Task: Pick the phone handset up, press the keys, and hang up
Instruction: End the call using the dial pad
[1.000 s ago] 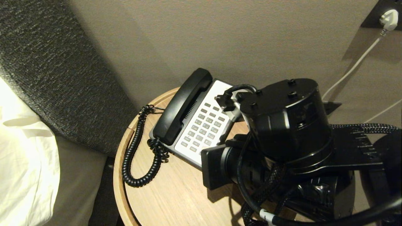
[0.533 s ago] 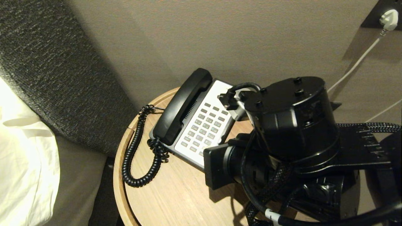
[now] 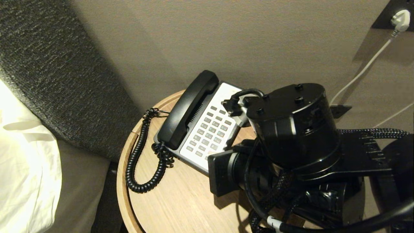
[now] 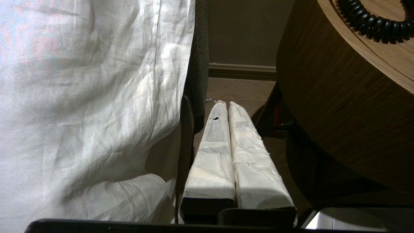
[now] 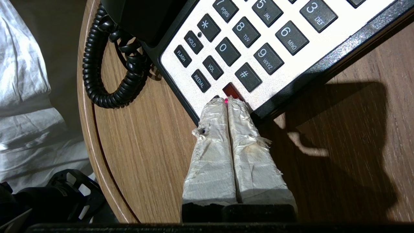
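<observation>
Two taped jaws pressed flat together, holding nothing, form the single blunt tip with which my right gripper point(image 5: 227, 101) meets the phone base point(image 5: 284, 81) on the round wooden surface point(image 5: 155, 155). I judge the jaws are kept closed so that they act as one finger on the keys. Their tips sit at the near edge of the keypad, right at a small red key point(image 5: 230, 90) that glows just ahead of them, though whether it is actually being pressed down I cannot tell. The hash key point(image 5: 248, 77) lies just beyond the tips and the redial key point(image 5: 200, 81) just off to one side.

The phone handset point(image 3: 187, 110) rests in its cradle along the far side of the base from the jaws, its coiled cord point(image 3: 139, 161) looping loosely over the surface near the rim. With the handset down while keys are being reached, I take this as either the pressing step or the close of the task; the frames alone do not settle which.

My left gripper point(image 4: 225, 103) hangs parked low beside the white bed sheet point(image 4: 90, 97), beneath the surface's edge, its wrapped jaws likewise closed on nothing, well clear of the work, kept out of the way so the right arm has the phone to itself
</observation>
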Available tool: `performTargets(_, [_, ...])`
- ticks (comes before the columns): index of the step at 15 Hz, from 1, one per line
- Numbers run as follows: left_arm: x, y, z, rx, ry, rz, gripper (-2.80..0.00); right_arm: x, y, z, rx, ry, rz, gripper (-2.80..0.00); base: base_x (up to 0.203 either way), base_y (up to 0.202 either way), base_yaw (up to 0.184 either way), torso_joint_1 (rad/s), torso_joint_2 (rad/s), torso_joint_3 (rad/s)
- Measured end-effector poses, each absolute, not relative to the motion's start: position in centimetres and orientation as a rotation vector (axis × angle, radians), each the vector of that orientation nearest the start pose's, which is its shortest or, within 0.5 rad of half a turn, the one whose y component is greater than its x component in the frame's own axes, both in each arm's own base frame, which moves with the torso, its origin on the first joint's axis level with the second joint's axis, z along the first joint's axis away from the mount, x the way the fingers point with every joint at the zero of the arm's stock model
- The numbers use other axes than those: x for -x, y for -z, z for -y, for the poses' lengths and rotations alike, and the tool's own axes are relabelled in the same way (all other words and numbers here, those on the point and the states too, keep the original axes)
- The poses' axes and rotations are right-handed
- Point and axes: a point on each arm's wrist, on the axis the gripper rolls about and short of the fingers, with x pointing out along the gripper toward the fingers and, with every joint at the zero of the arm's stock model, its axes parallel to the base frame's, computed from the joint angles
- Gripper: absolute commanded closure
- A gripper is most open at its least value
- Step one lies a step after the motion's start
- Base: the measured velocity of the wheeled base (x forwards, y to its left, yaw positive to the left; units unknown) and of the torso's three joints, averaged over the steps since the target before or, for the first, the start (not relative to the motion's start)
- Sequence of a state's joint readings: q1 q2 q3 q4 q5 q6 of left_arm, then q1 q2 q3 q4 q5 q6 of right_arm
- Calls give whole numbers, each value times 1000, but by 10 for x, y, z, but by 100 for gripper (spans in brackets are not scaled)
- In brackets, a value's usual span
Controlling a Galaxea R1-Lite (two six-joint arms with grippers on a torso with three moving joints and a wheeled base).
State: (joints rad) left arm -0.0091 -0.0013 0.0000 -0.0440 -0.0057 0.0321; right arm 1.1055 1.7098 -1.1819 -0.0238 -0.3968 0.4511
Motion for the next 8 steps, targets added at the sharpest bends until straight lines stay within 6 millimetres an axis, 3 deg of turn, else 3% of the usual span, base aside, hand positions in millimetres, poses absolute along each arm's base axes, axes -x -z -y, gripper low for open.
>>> performTargets(8, [23, -80, 0, -33, 15, 46, 0, -153, -222, -284, -69, -586, -524, 0, 0, 0, 0, 0, 0, 0])
